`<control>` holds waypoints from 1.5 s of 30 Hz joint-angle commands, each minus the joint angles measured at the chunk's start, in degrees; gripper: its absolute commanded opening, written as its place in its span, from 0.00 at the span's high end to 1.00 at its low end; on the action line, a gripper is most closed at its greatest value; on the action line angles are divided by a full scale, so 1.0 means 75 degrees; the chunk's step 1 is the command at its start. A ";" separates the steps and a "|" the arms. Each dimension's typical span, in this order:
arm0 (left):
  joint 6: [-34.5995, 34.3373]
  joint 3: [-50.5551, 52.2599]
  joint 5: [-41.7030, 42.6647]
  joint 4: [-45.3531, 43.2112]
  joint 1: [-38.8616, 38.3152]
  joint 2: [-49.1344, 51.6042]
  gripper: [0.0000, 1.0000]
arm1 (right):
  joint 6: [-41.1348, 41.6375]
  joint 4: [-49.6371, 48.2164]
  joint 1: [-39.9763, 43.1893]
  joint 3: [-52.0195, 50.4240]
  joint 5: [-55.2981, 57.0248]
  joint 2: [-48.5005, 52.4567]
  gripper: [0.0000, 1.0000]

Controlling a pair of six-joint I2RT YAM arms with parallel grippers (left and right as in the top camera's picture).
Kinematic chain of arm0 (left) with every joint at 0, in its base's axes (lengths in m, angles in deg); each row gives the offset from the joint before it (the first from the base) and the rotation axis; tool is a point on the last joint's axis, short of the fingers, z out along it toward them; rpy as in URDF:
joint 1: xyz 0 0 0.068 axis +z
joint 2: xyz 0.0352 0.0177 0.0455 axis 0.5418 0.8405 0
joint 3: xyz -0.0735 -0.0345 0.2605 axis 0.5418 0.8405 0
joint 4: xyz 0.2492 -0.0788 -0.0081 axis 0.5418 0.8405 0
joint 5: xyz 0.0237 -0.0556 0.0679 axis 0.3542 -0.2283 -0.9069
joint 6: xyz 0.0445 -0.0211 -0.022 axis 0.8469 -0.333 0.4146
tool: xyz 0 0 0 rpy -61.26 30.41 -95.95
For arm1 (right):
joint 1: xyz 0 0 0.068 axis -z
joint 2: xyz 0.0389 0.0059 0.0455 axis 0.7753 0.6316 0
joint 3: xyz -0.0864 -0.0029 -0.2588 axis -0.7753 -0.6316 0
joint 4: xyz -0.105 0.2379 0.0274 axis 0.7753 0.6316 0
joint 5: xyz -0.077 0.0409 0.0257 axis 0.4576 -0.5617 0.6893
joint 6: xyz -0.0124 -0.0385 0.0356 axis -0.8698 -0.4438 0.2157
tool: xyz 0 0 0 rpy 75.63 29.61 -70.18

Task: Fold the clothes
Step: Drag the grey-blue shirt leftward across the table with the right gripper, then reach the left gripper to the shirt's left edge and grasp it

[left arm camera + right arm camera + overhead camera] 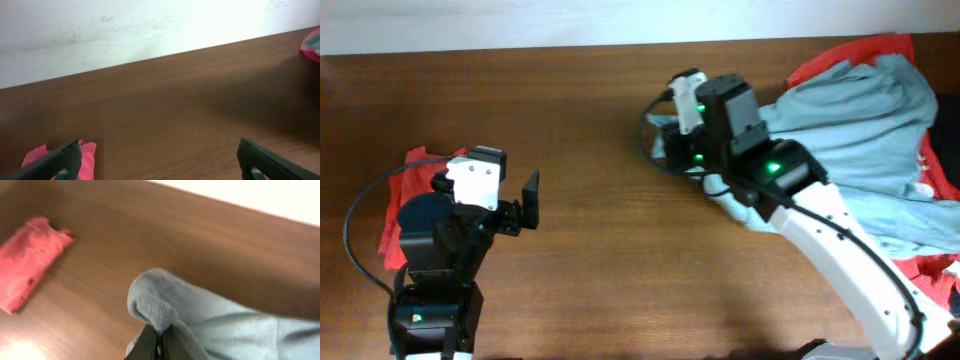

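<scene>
Three shirts on the table [590,100], two arms, one pinch. Over on the right side, the pale grey-blue shirt [865,110] lies rumpled on top of the large orange-red shirt [932,268]. That one's red shows along the far edge and at the near right corner, with bits of white print visible. The right gripper [157,341] has its fingers pressed together on a bunched fold of the grey-blue cloth. Its wrist view shows the fabric humped up just ahead of the fingertips and trailing away to the right across the wood. From overhead that arm reaches in from the lower right, its wrist sitting at the left edge of the grey-blue cloth. Well apart, at the left of the table, the small folded orange-red shirt [400,195] lies flat, partly hidden beneath the left arm. The left gripper [523,205] is spread wide over bare wood, just right of that small shirt. Its own camera catches a corner of red beside one finger.
</scene>
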 commanded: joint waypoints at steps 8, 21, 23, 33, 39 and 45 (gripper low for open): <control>-0.0093 -0.0146 -0.0052 -0.0029 -0.0035 -0.0006 0.01 | 0.0396 -0.4135 -0.0423 0.0099 0.0542 0.1813 0.96; -0.0446 -0.0146 0.0758 -0.0801 -0.0364 0.0854 0.01 | -0.0300 -0.0947 0.1577 0.0513 0.1961 0.0087 0.01; -0.0498 -0.0146 0.0758 -0.1116 -0.0699 0.1320 0.01 | -0.0297 -0.0009 0.2095 0.0513 0.1964 -0.0382 0.01; -0.3762 -0.0146 0.0784 -0.3331 -0.2771 0.5330 0.01 | -0.0271 0.3319 0.3826 0.0510 0.1961 -0.1518 0.01; -0.6155 -0.0146 0.0746 -0.3926 -0.3299 0.6758 0.01 | -0.0268 0.3497 0.3879 0.0510 0.1932 -0.1518 0.01; -0.7076 -0.0146 0.0694 -0.3952 -0.3491 0.7175 0.01 | -0.0268 0.3497 0.3879 0.0510 0.1897 -0.1518 0.01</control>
